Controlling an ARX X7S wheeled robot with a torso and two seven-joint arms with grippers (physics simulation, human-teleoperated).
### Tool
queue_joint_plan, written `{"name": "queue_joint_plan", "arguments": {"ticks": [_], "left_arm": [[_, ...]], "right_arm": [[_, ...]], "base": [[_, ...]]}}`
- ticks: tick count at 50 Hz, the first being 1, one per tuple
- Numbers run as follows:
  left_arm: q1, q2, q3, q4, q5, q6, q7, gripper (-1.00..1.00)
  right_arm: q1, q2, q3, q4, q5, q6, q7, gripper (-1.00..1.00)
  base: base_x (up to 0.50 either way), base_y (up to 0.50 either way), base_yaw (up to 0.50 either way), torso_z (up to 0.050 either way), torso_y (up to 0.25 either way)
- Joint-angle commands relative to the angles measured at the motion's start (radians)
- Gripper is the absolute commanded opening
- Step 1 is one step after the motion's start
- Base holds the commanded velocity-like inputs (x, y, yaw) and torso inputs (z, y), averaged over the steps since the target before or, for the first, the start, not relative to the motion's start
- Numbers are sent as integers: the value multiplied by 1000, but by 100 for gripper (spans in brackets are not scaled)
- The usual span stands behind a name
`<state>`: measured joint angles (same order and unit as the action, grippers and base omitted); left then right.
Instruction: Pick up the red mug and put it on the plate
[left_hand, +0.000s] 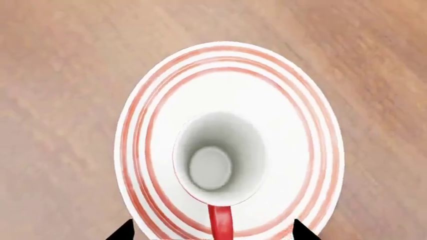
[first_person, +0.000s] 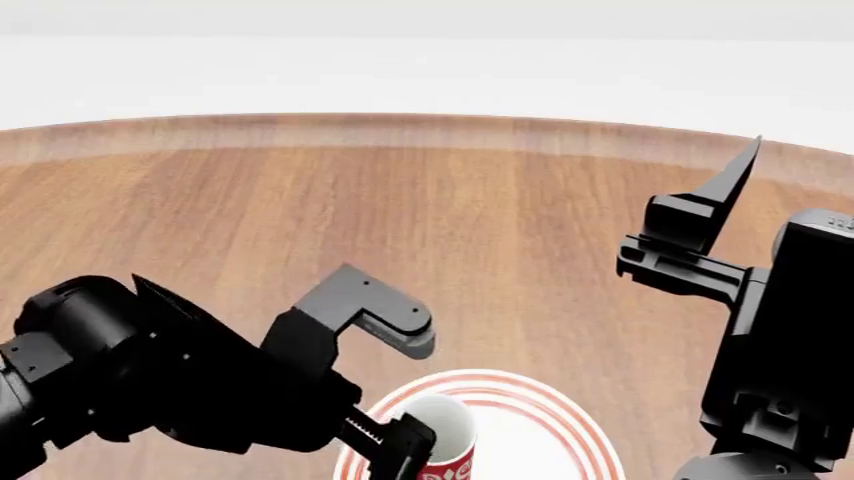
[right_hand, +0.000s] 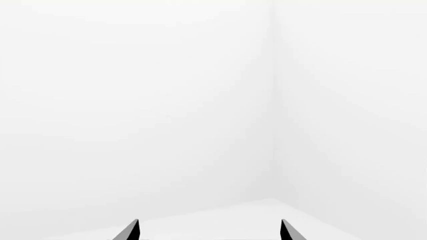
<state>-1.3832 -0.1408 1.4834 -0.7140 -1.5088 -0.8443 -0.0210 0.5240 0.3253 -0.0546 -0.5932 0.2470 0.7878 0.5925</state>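
The bench (first_person: 441, 210) is a broad brown wood-grain surface with a curved far edge, white wall beyond it. In the head view the left arm (first_person: 147, 385) reaches in low from the left, and the right arm (first_person: 781, 360) stands raised at the right, well apart from the dishes.

The plate (left_hand: 293, 135), white with red rings round its rim, lies flat on the bench at the near edge of the head view. The mug (left_hand: 219, 157) stands upright on the plate, about in its middle, white inside, its red handle pointing toward the left wrist camera. In the head view its red patterned side (first_person: 449, 468) shows just beside the left arm's lower finger.

The left gripper (left_hand: 212, 232) sits above the mug with its jaws spread wide; the two dark tips show on either side of the handle, touching neither it nor the mug. The right gripper (right_hand: 209, 231) points at blank white walls, its jaws parted and holding nothing.
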Motion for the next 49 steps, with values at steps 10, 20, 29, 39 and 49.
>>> {"name": "queue_joint_plan", "arguments": {"ticks": [10, 20, 29, 39, 49], "left_arm": [[146, -492, -334, 872, -48, 392, -463, 100], [341, -592, -397, 1007, 223, 652, -831, 100], [436, -684, -418, 1085, 407, 739, -1077, 100], [451, -746, -412, 1184, 551, 767, -1119, 100], [444, -735, -399, 1191, 570, 747, -1106, 100]], "right_arm": [[2, 0, -8, 7, 6, -1, 2, 100], [2, 3, -7, -4, 11, 4, 4, 100], [-2, 4, -16, -15, 12, 3, 6, 100], [-4, 8, -20, -25, 13, 4, 8, 100], [-3, 11, -19, -31, 16, 6, 10, 100]], "base": [[0, 0, 0, 0, 0], [0, 0, 0, 0, 0], [0, 0, 0, 0, 0], [0, 0, 0, 0, 0], [0, 0, 0, 0, 0]]}}
